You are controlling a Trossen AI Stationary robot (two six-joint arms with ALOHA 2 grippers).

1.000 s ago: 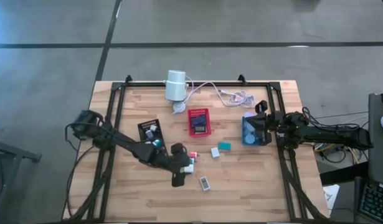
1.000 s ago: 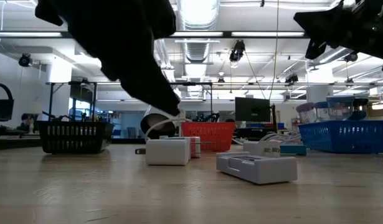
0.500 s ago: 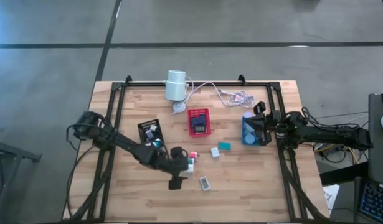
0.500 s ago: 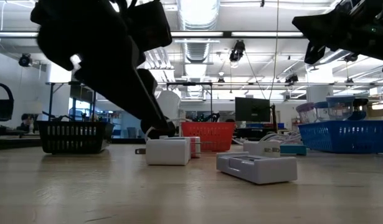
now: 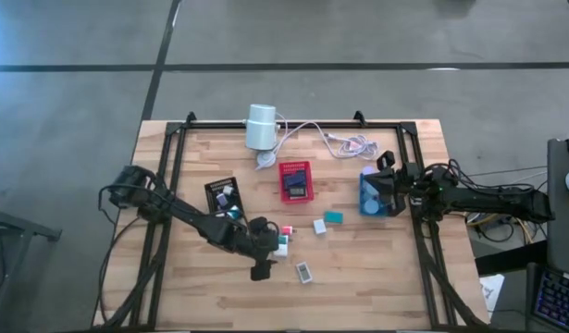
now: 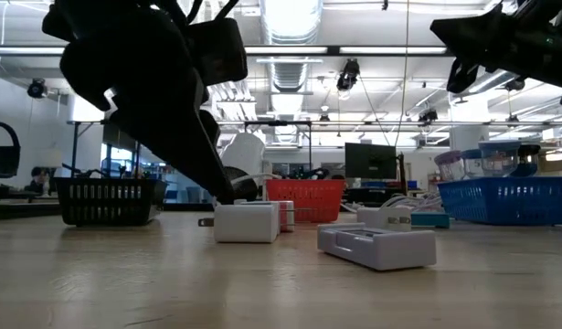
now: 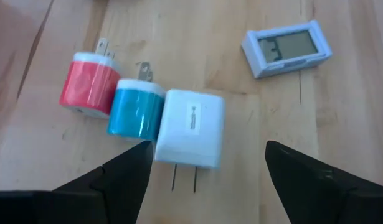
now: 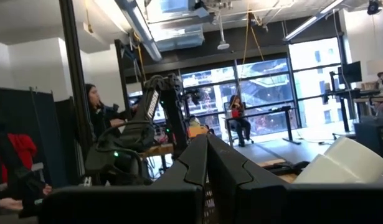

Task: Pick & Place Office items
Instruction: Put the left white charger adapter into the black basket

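Hovering low over the table's middle, toward the front edge, the left claw (image 7: 203,171) stands spread wide, fingers either side of a white plug block (image 7: 190,127) without holding it. A teal plug (image 7: 136,112) touches that block, a pink plug (image 7: 88,84) beside the teal one; a small grey display unit (image 7: 287,48) lies apart on the wood. Other small pieces sit near the red tray (image 5: 296,181) and in the black tray (image 5: 223,193). The right claw (image 5: 380,178) rests fully closed, empty, above the blue tray (image 5: 368,205) near the right edge.
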